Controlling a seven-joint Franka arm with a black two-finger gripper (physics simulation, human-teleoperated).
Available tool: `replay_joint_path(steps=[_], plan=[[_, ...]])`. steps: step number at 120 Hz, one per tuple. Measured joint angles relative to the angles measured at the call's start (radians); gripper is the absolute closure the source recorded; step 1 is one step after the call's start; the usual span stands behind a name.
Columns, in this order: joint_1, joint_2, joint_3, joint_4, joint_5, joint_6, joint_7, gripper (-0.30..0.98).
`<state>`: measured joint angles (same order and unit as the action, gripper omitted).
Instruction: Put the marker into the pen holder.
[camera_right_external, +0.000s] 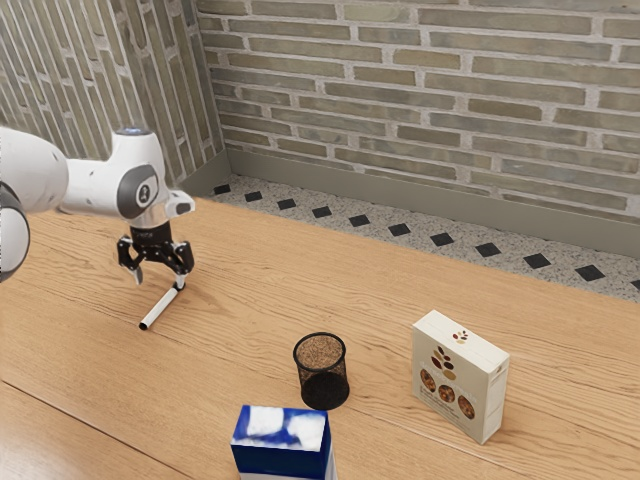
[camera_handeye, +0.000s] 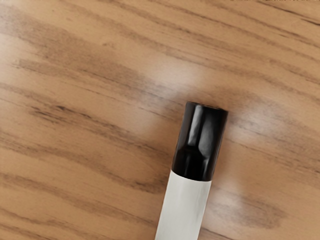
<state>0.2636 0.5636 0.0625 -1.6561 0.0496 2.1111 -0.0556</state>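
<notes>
The marker (camera_right_external: 160, 309) is seen lying on the table (camera_right_external: 250, 290), in from the edge beside the tiled floor (camera_right_external: 342, 221), under the gripper (camera_right_external: 160, 281), whose fingers are spread; only the approach seems done, with grasping, lifting and insertion into the pen holder (camera_right_external: 325, 388) left

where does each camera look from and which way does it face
Exterior view: off at the arm's side, looking down across the table toward a brick wall; my arm comes in from the exterior view's left, with the open gripper at its end.
Wrist view: on my arm's hand, looking down close at the tabletop and one black end of the marker.
Both share: the marker and the table's wood.
</notes>
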Motion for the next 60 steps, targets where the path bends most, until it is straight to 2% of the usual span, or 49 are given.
replay_joint_path(steps=[60], plan=[[0.005,0.056,0.0,0.01,-0.024,0.09,0.118,0.01]])
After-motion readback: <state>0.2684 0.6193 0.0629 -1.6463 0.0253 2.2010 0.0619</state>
